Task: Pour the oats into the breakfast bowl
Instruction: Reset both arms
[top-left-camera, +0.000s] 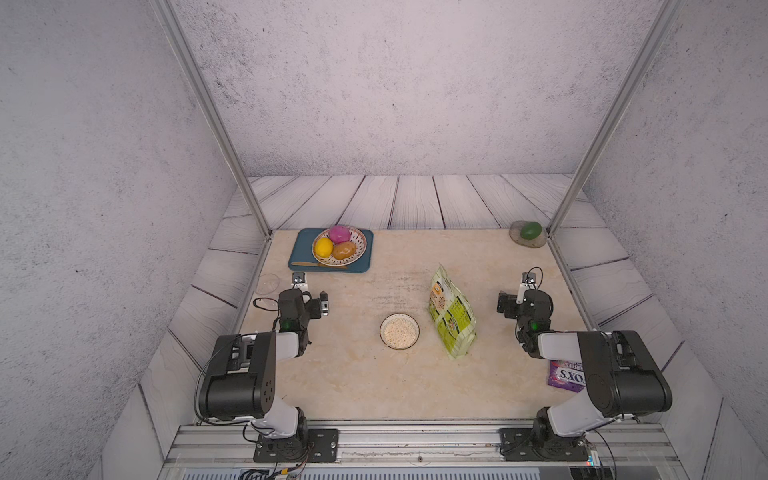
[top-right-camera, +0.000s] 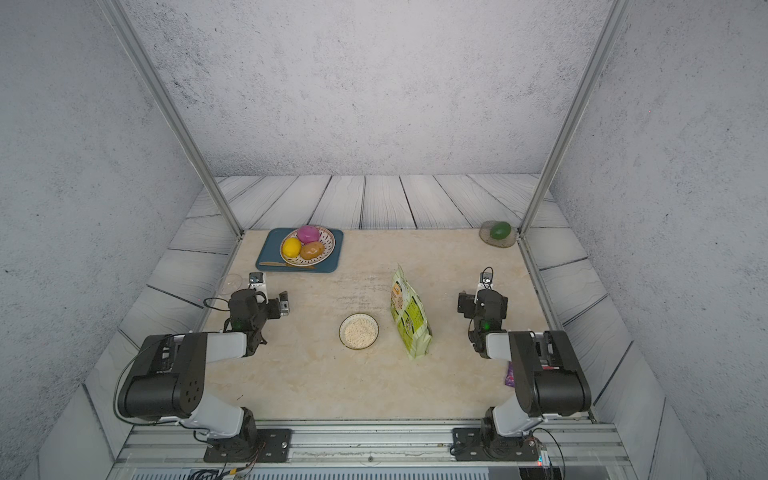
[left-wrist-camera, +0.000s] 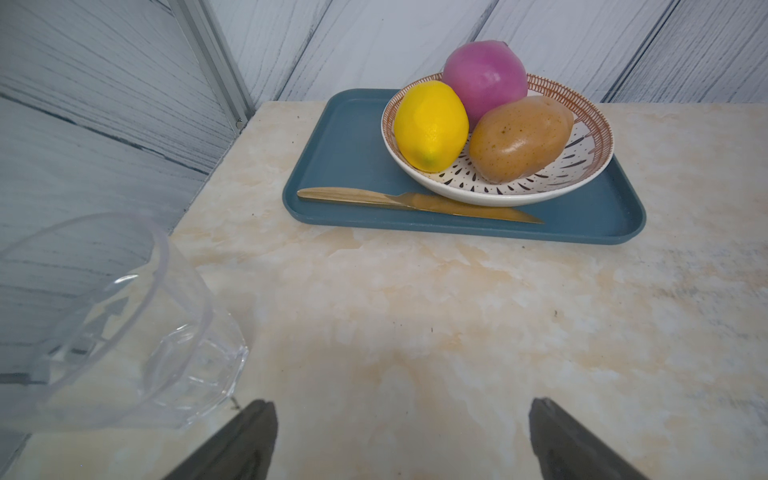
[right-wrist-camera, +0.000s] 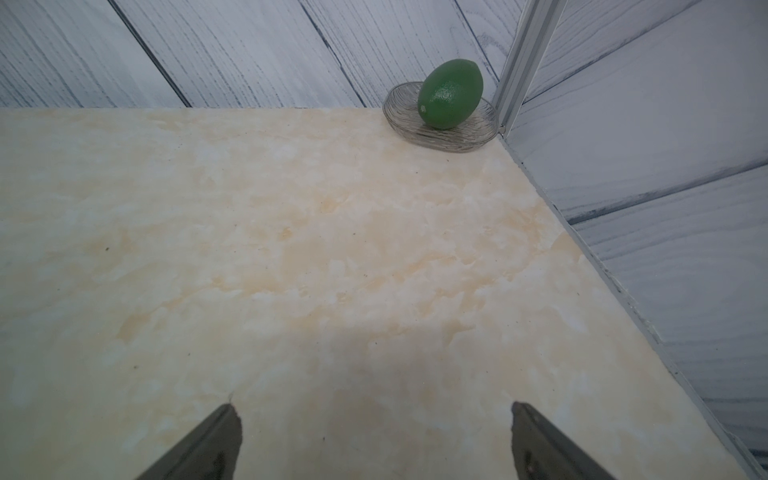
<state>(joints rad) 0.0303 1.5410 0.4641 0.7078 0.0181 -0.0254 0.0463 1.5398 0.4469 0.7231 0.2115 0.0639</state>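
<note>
1. Plainly, the left gripper (left-wrist-camera: 402, 419) stands with its jaws wide apart and only the tabletop (left-wrist-camera: 415, 332) showing between them; it grips nothing and touches no object. A clear glass (left-wrist-camera: 124, 324) stands just beside one of its fingers.
2. Likewise, the right gripper (right-wrist-camera: 376, 419) is spread wide over bare surface and holds nothing.
3. The oats (top-left-camera: 399, 331) lie as a pale heap inside the breakfast bowl (top-left-camera: 380, 331), which sits upright near the middle of the table (12 o'clock being the far wall in both top views).
4. The lime-green pouch (top-left-camera: 452, 318) appears to stand on its base at 3 o'clock of the bowl, close by but apart. Its long axis runs from its base up to its top seam; in a top view (top-right-camera: 409, 320) that seam shows at the 12 o'clock end and the base at the 6 o'clock end.
5. Neither gripper is near the pouch: the left one sits at 10 o'clock of the bowl, the right one at 2 o'clock, beyond the pouch.
6. Bare surface stretches from the bowl toward 6 o'clock and out to 12 o'clock.
7. At the edges: a blue tray (top-left-camera: 300, 254) carrying a fruit dish (top-left-camera: 362, 241) at 11 o'clock, a lime (right-wrist-camera: 451, 93) on a glass saucer (right-wrist-camera: 399, 120) in the 1 o'clock corner, and a purple candy bag (top-left-camera: 563, 376) at 4 o'clock, partly under the right arm. Wall panels border the table on both sides.
</note>
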